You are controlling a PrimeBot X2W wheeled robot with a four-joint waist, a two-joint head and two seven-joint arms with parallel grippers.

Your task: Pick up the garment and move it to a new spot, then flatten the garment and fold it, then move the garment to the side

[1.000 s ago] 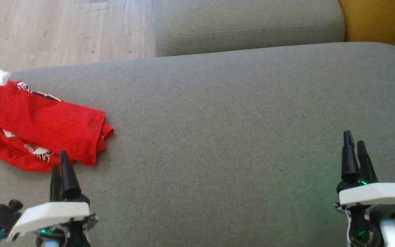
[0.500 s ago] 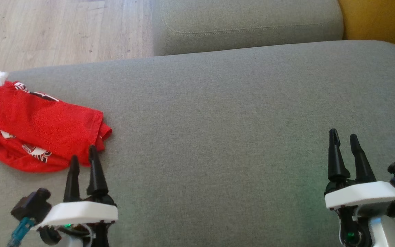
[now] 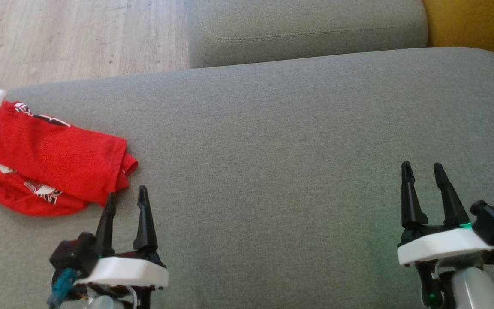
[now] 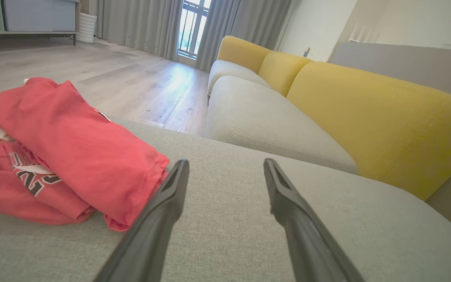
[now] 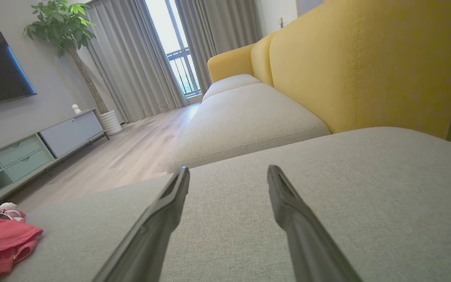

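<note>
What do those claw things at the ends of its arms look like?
The left gripper and right gripper match: two long black tapering fingers on a white wedge-shaped shell, a small black block on the outer side trailing a teal cable. A green light glows at the right one's base.

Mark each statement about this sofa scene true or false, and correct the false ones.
1. The red garment lies on the grey cushion. True.
2. The left tool is clamped on the garment. False: it is open, gripping nothing.
3. The right tool is open and empty. True.
4. The garment lies nearer the right tool. False: it lies by the left tool.
5. The sofa backrest is blue. False: it is yellow.
</note>
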